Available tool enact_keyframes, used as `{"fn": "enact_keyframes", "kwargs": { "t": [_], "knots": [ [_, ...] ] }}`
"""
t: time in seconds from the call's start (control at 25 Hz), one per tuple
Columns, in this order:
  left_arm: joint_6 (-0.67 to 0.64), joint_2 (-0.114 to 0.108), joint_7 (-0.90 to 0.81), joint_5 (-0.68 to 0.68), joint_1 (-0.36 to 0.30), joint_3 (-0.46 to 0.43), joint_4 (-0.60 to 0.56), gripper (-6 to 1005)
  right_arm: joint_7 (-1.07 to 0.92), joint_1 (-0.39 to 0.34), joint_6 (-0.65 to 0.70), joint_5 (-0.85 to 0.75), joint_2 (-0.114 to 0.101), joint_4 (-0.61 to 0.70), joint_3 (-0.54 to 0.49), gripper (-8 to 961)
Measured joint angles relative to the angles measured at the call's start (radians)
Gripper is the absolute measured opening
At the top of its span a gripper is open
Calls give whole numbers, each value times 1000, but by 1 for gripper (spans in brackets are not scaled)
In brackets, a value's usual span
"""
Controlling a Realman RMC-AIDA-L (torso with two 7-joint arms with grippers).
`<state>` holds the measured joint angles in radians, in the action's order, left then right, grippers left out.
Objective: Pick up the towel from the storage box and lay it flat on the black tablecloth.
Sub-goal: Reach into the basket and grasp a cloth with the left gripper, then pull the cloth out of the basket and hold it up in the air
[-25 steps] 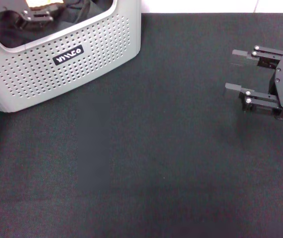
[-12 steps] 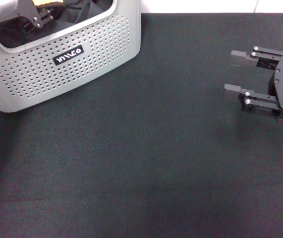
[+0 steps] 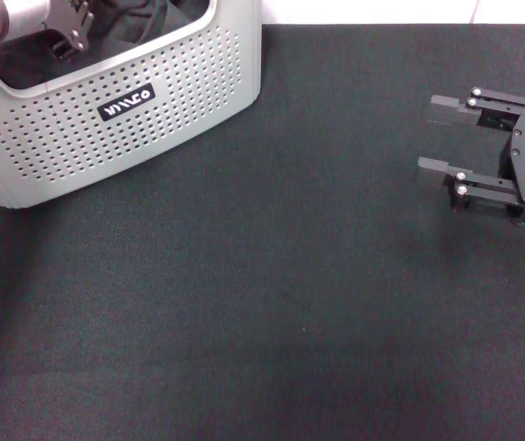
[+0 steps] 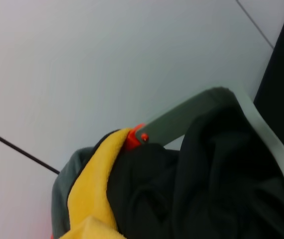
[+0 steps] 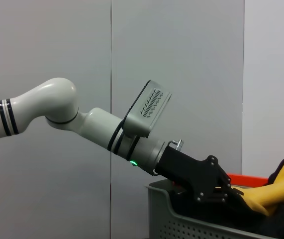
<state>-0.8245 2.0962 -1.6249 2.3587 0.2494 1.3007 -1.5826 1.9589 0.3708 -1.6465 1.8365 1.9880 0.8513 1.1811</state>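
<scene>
black tablecloth (image 3: 271, 303) covers nearly the whole surface before the robot, plain and finely textured. at its far left corner stands the storage box (image 3: 106, 110), a light grey basket with rows of small holes and a black label (image 3: 127, 100) on the wall facing the robot.

the left gripper (image 5: 224, 191) is down at the mouth of the box, its black links angled in over the rim, the pale arm (image 5: 57, 112) slanting toward it from above. whether its fingers are apart or closed, i cannot tell. the towel (image 5: 273, 191) lies in the box, its yellow face bunched above the rim just beside that gripper; from the left wrist it shows as a yellow fold (image 4: 94, 184) against dark clothing (image 4: 206, 184) that fills much of the box, with a small orange-red piece (image 4: 137, 137) at the rim.

the right gripper (image 3: 441, 138) hovers over the cloth at the right side, well apart from the box, fingers spread wide and holding nothing.
</scene>
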Motion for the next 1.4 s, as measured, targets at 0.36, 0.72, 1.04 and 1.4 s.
{"fn": "enact_keyframes", "kwargs": {
  "t": [0.36, 0.72, 1.04, 1.4],
  "knots": [
    [134, 1, 24, -187, -62, 38, -74, 23, 2, -5, -1, 5, 0, 0, 0, 630],
    [121, -2, 171, -813, -132, 37, -123, 8, 9, -5, 2, 6, 0, 0, 0, 630],
    [-269, -1, 354, -1390, -217, -31, -106, 8, 11, 6, 4, 8, 11, -14, -22, 630],
    [-562, -2, 245, -1556, -174, -103, 105, 9, 13, 40, -3, 9, 28, -16, -32, 630]
  ]
}}
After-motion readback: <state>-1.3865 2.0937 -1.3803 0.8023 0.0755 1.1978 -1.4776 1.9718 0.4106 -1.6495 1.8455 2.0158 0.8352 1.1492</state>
